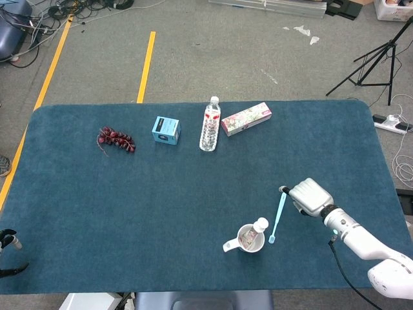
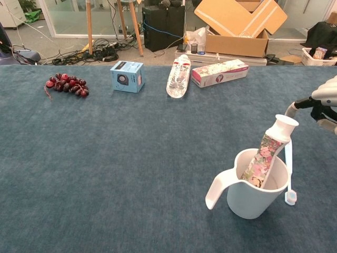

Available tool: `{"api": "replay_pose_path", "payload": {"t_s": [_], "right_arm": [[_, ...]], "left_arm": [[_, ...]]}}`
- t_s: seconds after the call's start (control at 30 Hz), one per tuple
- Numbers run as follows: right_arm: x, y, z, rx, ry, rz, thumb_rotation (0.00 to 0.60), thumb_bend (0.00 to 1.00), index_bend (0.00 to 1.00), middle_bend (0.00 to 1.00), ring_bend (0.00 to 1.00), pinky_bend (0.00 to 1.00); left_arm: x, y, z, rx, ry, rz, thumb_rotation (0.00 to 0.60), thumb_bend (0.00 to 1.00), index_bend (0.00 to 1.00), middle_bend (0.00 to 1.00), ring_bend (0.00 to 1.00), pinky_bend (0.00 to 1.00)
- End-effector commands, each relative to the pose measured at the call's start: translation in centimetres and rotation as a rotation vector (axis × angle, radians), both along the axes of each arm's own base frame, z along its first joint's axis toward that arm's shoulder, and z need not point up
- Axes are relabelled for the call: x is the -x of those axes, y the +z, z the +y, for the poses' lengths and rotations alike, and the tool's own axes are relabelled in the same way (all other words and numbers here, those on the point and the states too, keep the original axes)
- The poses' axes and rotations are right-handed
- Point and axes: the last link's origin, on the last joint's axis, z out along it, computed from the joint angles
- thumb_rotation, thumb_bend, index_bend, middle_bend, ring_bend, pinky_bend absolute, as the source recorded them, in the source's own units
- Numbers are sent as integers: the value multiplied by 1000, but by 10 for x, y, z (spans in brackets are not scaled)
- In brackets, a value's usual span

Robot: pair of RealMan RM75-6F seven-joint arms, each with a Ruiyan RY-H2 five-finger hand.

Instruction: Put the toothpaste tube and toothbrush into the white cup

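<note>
Going from the left: the left hand [image 1: 8,240] shows only as a sliver at the table's near-left edge, well apart from everything, and I cannot tell how its fingers lie. Along the far side lie a bunch of red grapes [image 1: 117,139], a small blue box [image 1: 166,130], a water bottle [image 1: 209,124] on its side and a floral carton [image 1: 246,119]; none of these matter to the step.

The white cup [image 1: 248,240] stands near the front edge, handle to the left, with the toothpaste tube [image 2: 268,149] already inside, leaning right with its cap above the rim. The toothbrush [image 1: 278,216] lies on the cloth just right of the cup, its brush end nearest the front edge.

The right hand [image 1: 308,197] is low at the far end of the toothbrush handle, fingers curled downward towards it. Whether it pinches the handle yet cannot be told.

To do this step well, the fingers should close firmly on the far end of that thin handle, since it lies flat on soft cloth and could slip. Then lift it clear, tip it upright and lower it beside the tube, without knocking the light cup.
</note>
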Motion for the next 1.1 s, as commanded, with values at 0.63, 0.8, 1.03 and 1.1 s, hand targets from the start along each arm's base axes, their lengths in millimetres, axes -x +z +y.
{"api": "replay_pose_path", "payload": {"t_s": [0.63,0.8,1.03,1.1], "right_arm": [[-1,-40,-10,-47,-43,43,600,774,291,1000,883,911],[3,-42,-9,-55,-52,51,600,774,291,1000,883,911],[8,-43,-7,-62,-64,60,600,773,292,1000,883,911],[10,-44,-7,-64,-68,62,600,774,292,1000,883,911]], "left_arm": [[0,1,-1,-1,0,-2,600,0,490,268,206,293],[0,1,-1,-1,-1,-2,600,0,490,268,206,293],[0,0,0,0,3,-1,600,0,490,268,206,293],[1,0,0,0,4,-1,600,0,490,268,206,293]]}}
